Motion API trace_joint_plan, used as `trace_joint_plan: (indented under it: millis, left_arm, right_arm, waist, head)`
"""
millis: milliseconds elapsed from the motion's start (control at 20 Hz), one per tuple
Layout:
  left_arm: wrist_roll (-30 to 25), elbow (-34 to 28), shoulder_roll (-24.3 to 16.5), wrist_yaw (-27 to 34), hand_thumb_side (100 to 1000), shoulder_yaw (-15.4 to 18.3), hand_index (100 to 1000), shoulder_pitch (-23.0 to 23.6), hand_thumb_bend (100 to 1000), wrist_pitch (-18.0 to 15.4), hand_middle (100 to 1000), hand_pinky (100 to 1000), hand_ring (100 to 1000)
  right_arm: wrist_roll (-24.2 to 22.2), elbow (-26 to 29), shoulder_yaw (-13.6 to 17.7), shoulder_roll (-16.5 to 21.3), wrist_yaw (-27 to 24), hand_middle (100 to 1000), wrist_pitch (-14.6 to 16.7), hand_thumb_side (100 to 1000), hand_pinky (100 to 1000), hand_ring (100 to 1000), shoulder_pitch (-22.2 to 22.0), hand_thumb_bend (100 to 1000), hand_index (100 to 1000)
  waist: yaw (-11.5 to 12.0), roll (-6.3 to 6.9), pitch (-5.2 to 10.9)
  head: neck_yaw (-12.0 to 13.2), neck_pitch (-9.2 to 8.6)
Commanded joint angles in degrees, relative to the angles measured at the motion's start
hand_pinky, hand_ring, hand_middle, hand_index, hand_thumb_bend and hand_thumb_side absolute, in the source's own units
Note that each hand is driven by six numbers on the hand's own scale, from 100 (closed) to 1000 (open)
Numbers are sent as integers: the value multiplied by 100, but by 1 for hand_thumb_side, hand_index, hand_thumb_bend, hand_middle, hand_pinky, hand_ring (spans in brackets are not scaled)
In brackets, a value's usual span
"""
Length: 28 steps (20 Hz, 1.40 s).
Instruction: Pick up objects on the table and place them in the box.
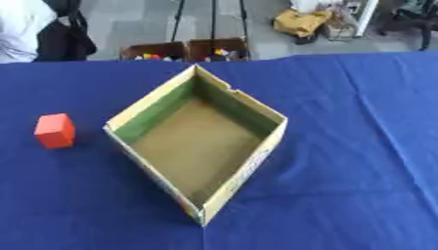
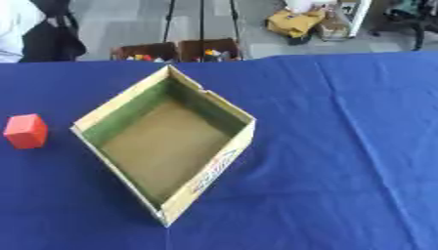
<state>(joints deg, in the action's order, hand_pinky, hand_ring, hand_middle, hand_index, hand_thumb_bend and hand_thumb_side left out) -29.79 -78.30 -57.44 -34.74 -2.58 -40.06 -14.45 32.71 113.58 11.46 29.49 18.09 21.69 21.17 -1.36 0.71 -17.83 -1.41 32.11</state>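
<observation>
One small red block [image 1: 54, 130] waits near the blue-clothed table's [image 1: 342, 146] left edge beside an apparently empty open cardboard box [image 1: 244, 173]; neither hand is in view, so pickup comes next.

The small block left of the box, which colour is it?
Red-orange; the block shows best in the left eye view.

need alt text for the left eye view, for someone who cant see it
An open, empty cardboard box sits corner-on in the middle of a blue tablecloth. A red cube stands apart on the cloth to its left. Neither robot hand is in view.
</observation>
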Motion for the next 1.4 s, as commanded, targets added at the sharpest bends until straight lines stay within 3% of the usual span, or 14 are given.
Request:
trace_joint_plan:
  millis: [50,400,950,1100,1400]
  left_arm:
    - [-320,324,11,-134,788,-92,1000,-253,784,-32,972,859,943]
    - [-923,1013,449,-410,722,-361,1000,-736,771,-125,970,854,940]
    - [-947,1433,876,-849,670,-601,1000,-1042,747,-283,983,840,937]
    - [-875,1580,951,-1014,560,-551,1000,-1092,648,-276,974,795,901]
    - [-775,1907,1032,-1283,515,-445,1000,-1147,571,-218,976,769,875]
  right_arm:
    - [-50,101,-8,178,-55,793,8,794,756,726,77,100,814]
    - [-103,101,-41,161,-103,793,22,795,756,723,119,100,814]
    - [-165,101,-66,120,-160,790,28,790,757,718,151,100,811]
    - [-170,101,-65,108,-173,789,31,790,758,718,160,100,811]
    - [-172,101,-66,105,-192,786,37,790,758,717,181,100,811]
  waist:
    - [-14,87,70]
    - [-43,71,45]
    - [-81,63,-23]
    - [-105,59,-44]
    - [-154,45,-99]
  head:
    - [47,-50]
    - [104,-75]
    - [220,-112]
    - [257,-139]
    - [344,-206]
